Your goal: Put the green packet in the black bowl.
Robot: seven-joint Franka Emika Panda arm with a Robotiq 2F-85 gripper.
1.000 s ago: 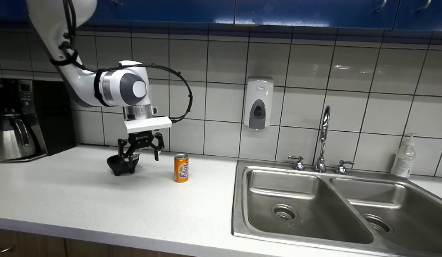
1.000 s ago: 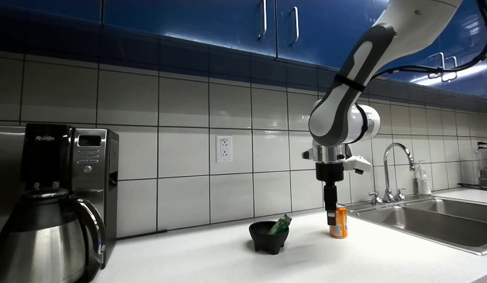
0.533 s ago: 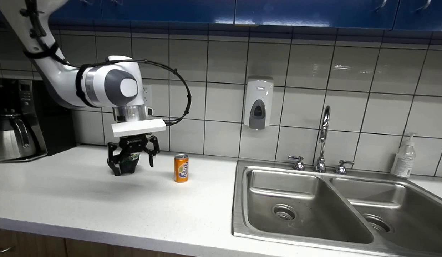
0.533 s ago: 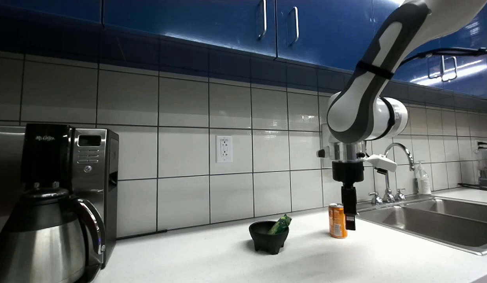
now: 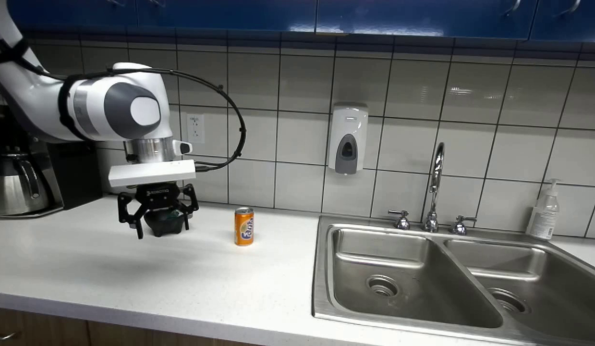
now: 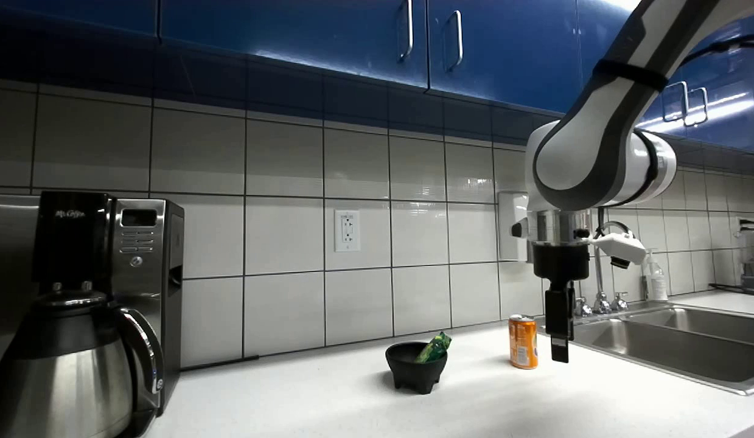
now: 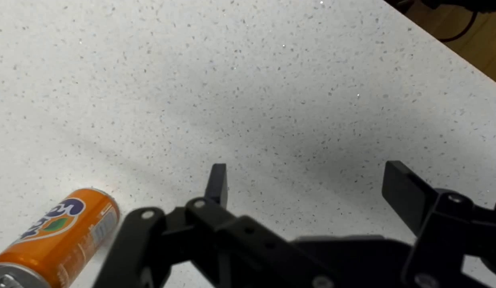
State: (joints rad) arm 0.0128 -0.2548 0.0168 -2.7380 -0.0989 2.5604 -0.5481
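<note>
Over the last sec. the gripper (image 7: pixel 308 182) is being drawn farther from the bowl (image 6: pixel 410 371), past the can (image 6: pixel 523 342) & toward the front edge of the counter (image 5: pixel 220 288), while no shift of bowl, can or packet (image 6: pixel 435 348) is being seen. Its jaws, per the wrist view, are being held wide apart, w/ nothing clamped btwn them. The packet is being carried by the bowl alone: its lower part is being hidden inside, while its upper end is being propped at a slant & is sticking out past the rim. In an exterior view the bowl is being partly covered by the gripper, but that's being caused by line of sight only; the two are being kept well apart. For the task, a finished drop is being suggested by all this: the packet is prob. being left where it's lying & the gripper is prob. being backed off. No re-grasp is being called for, it seems. Room is prob. being needed around the can, b/c it's standing upright near the gripper & could be knocked in a careless swing. A small risk is also being posed by the packet's overhang: w/ a bump to the bowl, a slide over the rim is prob. being invited.
</note>
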